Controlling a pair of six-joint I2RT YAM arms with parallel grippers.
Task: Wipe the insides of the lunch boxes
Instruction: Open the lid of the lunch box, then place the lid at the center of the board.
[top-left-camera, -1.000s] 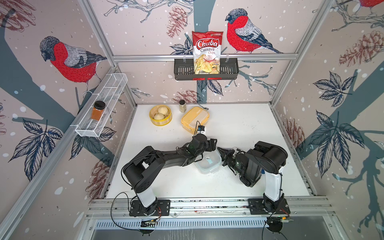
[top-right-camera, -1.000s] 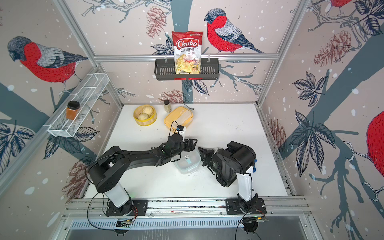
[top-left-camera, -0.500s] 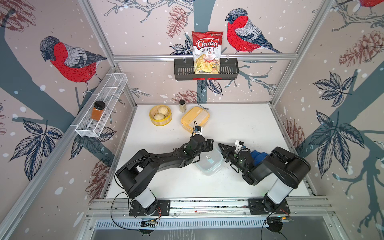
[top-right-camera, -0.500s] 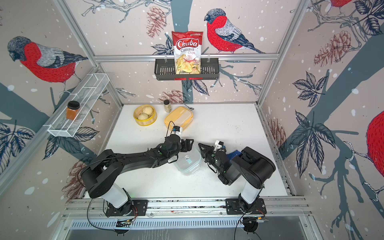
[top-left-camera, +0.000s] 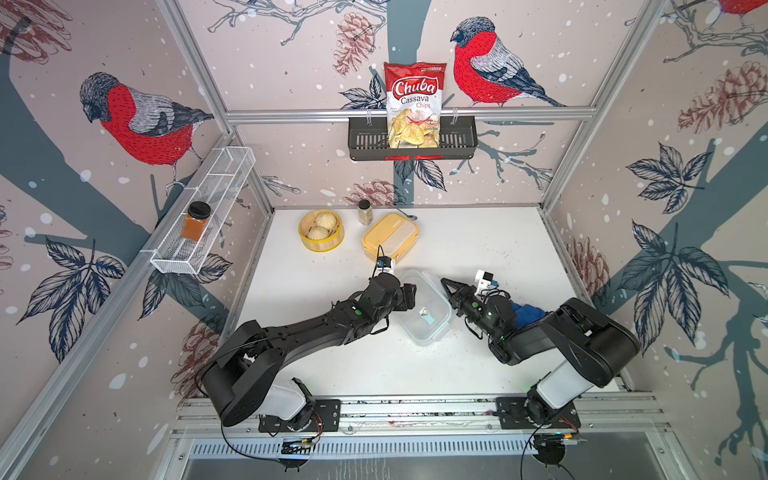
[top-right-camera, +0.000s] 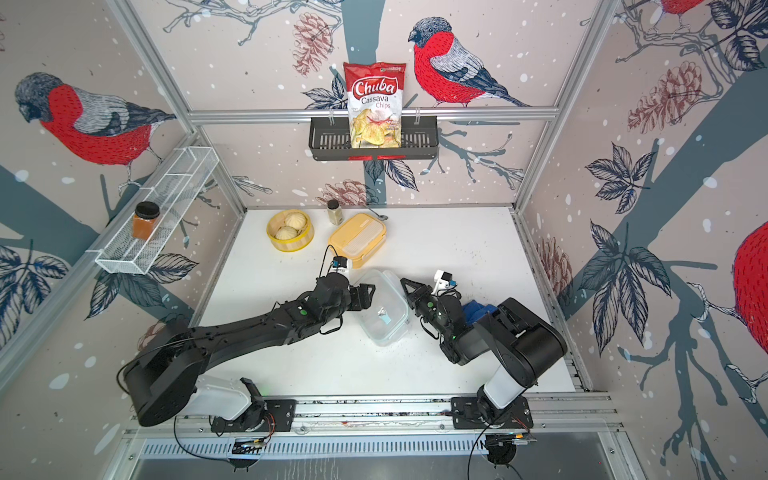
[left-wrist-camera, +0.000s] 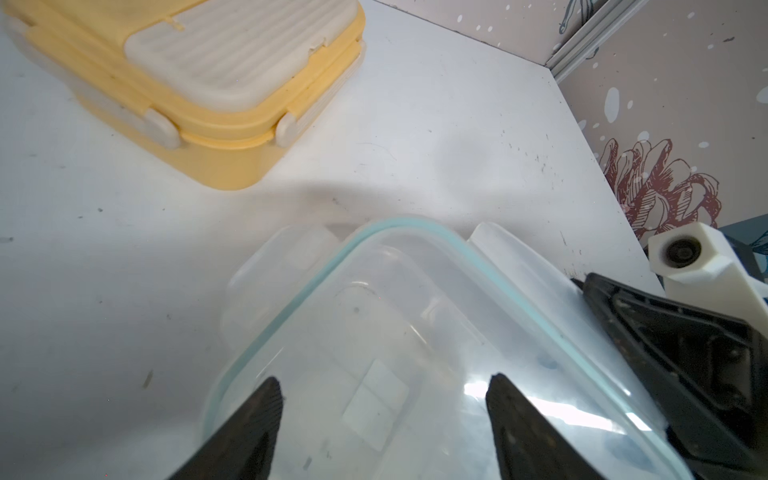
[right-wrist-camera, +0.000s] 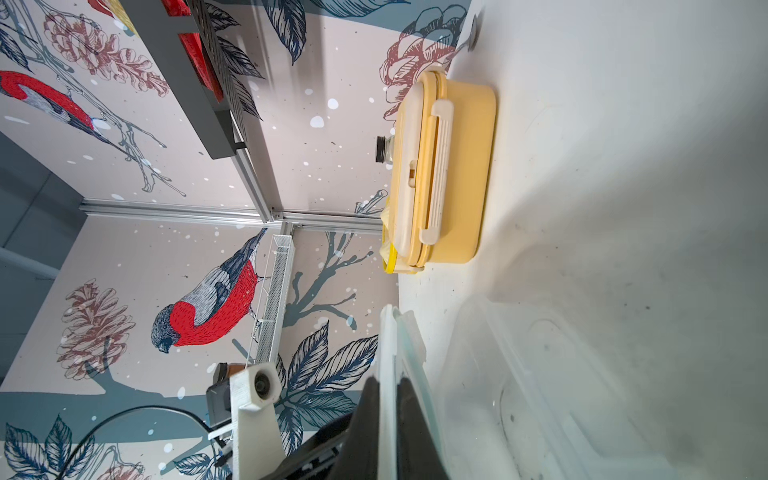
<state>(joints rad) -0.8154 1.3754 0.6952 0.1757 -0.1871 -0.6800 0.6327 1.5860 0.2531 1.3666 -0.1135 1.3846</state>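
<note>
The clear lunch box sat in the middle of the surface, with the closed yellow lunch box at its 11 o'clock. The right gripper, at the clear box's 2 o'clock edge, had its jaws clamped on the green-rimmed lid, raised above the box there. The left gripper, at 10 o'clock, hovered with jaws apart, holding nothing

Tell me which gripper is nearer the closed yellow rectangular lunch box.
Left. The left gripper hovers open just base-side of the yellow rectangular lunch box; the right gripper, shut on the clear green-rimmed lid, sits farther to its right.
</note>
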